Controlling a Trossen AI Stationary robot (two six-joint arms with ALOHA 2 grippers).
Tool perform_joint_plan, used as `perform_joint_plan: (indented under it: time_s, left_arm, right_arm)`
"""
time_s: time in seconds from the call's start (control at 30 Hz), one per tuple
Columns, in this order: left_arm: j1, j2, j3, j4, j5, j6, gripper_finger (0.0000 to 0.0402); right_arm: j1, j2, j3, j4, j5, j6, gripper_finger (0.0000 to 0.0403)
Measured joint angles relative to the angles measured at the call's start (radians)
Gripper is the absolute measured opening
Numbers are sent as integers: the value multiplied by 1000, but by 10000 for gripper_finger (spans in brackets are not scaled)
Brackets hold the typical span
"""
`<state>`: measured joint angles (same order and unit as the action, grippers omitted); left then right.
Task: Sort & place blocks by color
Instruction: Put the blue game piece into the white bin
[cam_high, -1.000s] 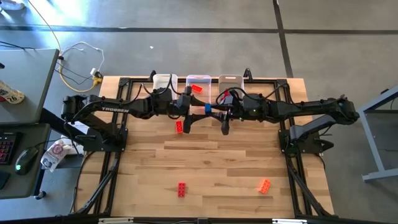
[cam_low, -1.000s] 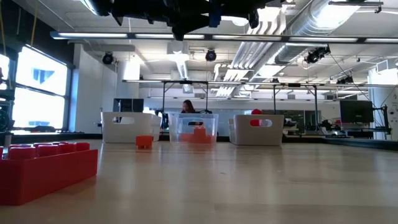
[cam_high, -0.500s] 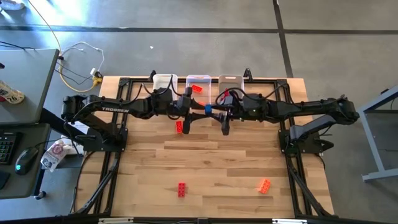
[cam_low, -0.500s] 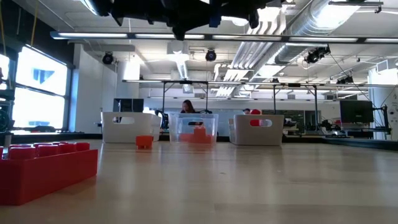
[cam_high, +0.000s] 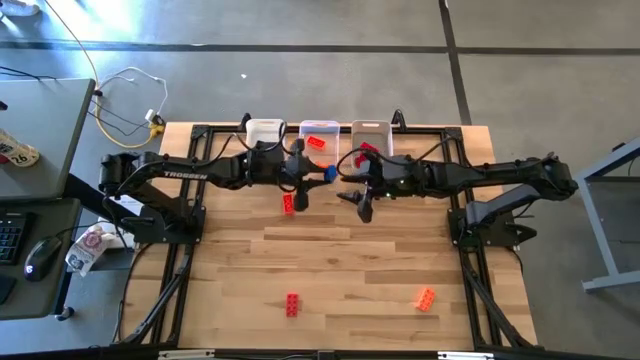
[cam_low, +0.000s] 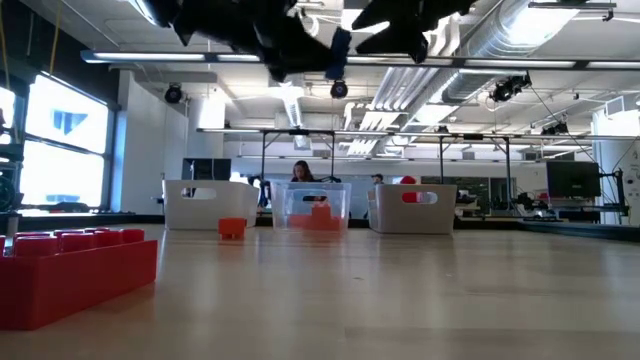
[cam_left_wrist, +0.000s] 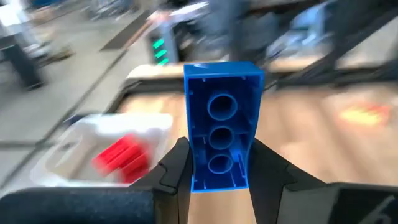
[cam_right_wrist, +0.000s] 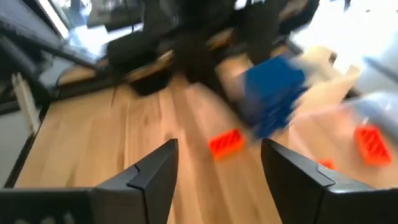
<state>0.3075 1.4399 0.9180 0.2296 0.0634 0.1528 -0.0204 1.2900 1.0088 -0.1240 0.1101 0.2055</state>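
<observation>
High view frames show both arms meeting over the far half of the table (cam_high: 330, 260), just in front of three bins set in a row along the far edge. A blue block (cam_left_wrist: 221, 124) is clenched between the fingers of the left gripper (cam_high: 318, 173), seen from its hollow underside in the left wrist view; it is held in the air just in front of the middle bin (cam_high: 318, 130). The right gripper (cam_high: 352, 192) sits just beside it with its fingers spread and nothing between them.

Orange blocks lie in the middle bin and red ones in the right bin (cam_high: 370, 132); the left bin (cam_high: 262, 130) appears empty, though its floor is partly hidden by the arm. Three blocks are left on the wood: an orange one (cam_high: 289, 203) under the left arm, a red one (cam_high: 292, 304) towards the near edge, and another orange one (cam_high: 426, 298) near the near right corner.

The step in hand is judged to be the carrying of the blue block to a bin of its own colour. Since orange and red already occupy two bins, the left bin is the likely target. The block should be brought squarely above the bin's opening, kept clear of the rim, lowered inside the walls, and only then released. The right arm should be drawn back first, so that the two arms do not collide.
</observation>
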Motion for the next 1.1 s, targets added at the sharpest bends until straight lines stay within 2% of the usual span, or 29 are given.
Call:
perform_joint_plan:
  time_s: [0.2,0.5,0.63,0.9,1.1]
  left_arm:
    - [52,0,0,-140,-189,42,90]
    - [169,0,0,-317,-216,35,90]
    - [212,0,0,-378,-274,21,90]
    - [295,0,0,-485,-370,-57,90]
    - [355,0,0,-587,-374,-135,91]
  right_arm:
    - [11,0,0,-173,-66,100,215]
    - [101,0,0,-341,-96,210,216]
    - [157,0,0,-394,-98,266,216]
    - [266,0,0,-495,-30,404,216]
    - [331,0,0,-563,-5,522,216]
